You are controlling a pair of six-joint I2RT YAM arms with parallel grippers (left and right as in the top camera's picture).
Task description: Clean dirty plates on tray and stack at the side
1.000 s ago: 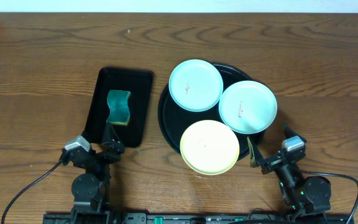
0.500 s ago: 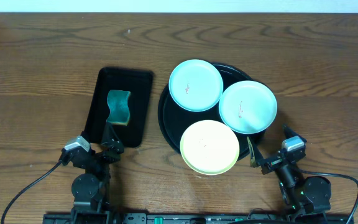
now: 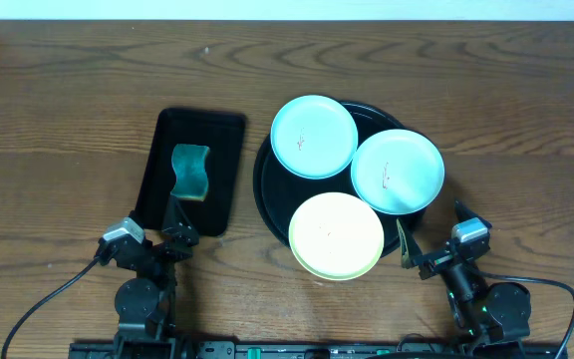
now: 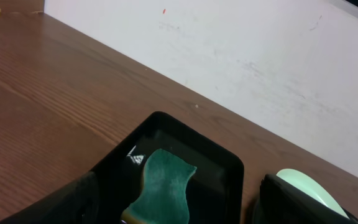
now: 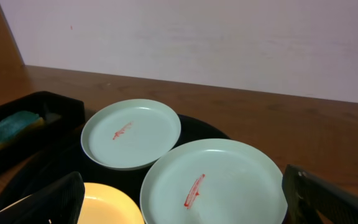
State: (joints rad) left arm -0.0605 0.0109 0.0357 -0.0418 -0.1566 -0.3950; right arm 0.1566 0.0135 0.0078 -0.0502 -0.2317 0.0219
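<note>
Overhead, three small round shallow plates lie on the large round glossy black tray [image 3: 265, 194], each overhanging its raised rim. One pale mint-aqua plate [image 3: 313, 137] is at the far left and a second mint-aqua plate [image 3: 397, 172] at the right, both with a red smudge. The pale yellow plate [image 3: 336, 235] is nearest the arms. Just left sits a smaller rectangular black tray [image 3: 157, 194] holding a teal wavy sponge [image 3: 190, 172]. All rest on a brown wood-grain surface [image 3: 68, 100] against a white wall [image 4: 241, 56]. The left fingers [image 4: 61, 202] and right fingers [image 5: 328, 196] are spread wide, gripping nothing. Nothing has moved since a second ago.
</note>
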